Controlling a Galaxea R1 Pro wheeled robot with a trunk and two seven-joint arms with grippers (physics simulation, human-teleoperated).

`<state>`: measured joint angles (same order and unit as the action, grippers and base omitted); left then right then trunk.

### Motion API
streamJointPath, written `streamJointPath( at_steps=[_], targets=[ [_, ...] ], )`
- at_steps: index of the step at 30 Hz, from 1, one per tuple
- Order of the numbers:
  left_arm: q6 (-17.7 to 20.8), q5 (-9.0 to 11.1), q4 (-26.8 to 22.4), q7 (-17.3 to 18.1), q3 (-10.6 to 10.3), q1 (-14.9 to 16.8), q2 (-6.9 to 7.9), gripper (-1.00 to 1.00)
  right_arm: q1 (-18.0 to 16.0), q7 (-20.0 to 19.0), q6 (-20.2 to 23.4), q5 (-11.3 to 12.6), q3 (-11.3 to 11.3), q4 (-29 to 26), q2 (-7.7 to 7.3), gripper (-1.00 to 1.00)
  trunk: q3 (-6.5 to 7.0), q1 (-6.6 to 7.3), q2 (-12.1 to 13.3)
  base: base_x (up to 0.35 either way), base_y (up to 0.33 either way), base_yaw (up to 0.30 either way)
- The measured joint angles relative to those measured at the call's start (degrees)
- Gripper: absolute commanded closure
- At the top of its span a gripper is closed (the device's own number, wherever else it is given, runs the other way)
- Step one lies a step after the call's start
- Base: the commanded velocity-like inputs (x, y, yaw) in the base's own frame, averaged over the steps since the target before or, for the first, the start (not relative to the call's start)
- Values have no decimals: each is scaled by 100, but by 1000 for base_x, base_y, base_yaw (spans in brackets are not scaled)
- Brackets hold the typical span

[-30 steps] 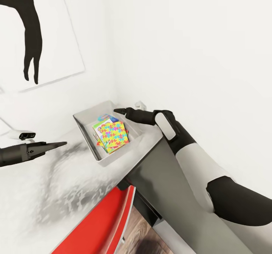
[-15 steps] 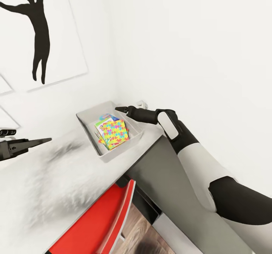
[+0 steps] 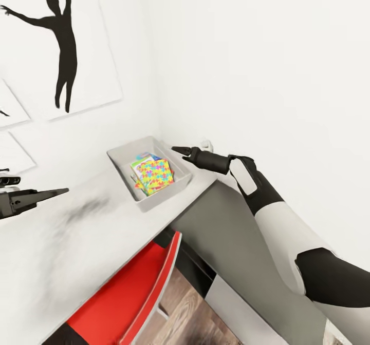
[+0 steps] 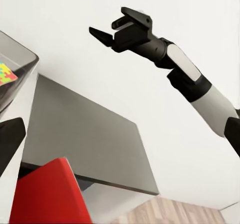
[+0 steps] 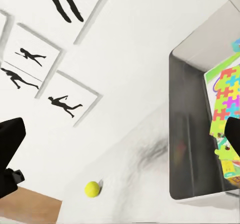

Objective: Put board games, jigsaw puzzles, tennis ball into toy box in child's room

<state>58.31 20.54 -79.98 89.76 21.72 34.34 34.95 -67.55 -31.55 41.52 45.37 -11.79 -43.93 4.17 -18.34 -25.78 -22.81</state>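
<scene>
tennis ball (image 5: 91, 188): lower left on desk (image 5: 150, 184), light, rolls; pinch across middle
right pincer (image 4: 111, 30): wide, empty
left pincer (image 3: 51, 193): cannot tell

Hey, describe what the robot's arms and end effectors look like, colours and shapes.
The right arm has rounded white shells alternating with glossy black joint sections, plus a white oval panel near the wrist. Its right end effector is all black, with two tapered, pointed fingers on a blocky black base. The left end effector is likewise black, slim and pointed. No cables or printed markings are visible.
</scene>
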Motion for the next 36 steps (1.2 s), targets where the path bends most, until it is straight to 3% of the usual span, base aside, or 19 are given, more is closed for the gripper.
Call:
streamJointPath(
  at_steps=[7, 17, 24, 31, 36],
  targets=[
    [-17, -24, 191, -7, 8, -1, 1, -100, 450, -254, 15, 11, 250, -549, -195, -100, 66, 0, 0, -305, -2, 0],
    [-21, -74, 310, -9, 109, -12, 1, -100, 1202, -340, 175, 13, 700, -1383, -272, -100, 161, 1, 0, -275, -1, 0],
    [-21, -174, 358, -9, 203, -24, 1, -100, 1883, -686, 251, 8, 1046, -2082, -522, -100, 227, 2, -1, -168, -62, 0],
    [-93, -249, 802, -6, 356, -28, 5, -100, 2492, -1105, 256, 11, 1342, -2415, -716, -100, 294, 3, -1, -54, -123, 0],
    [-291, -307, 1233, -1, 387, -36, 62, -100, 2911, -1425, 231, 3, 1509, -2705, -757, -100, 341, 3, -1, -8, -186, 0]
  ],
)
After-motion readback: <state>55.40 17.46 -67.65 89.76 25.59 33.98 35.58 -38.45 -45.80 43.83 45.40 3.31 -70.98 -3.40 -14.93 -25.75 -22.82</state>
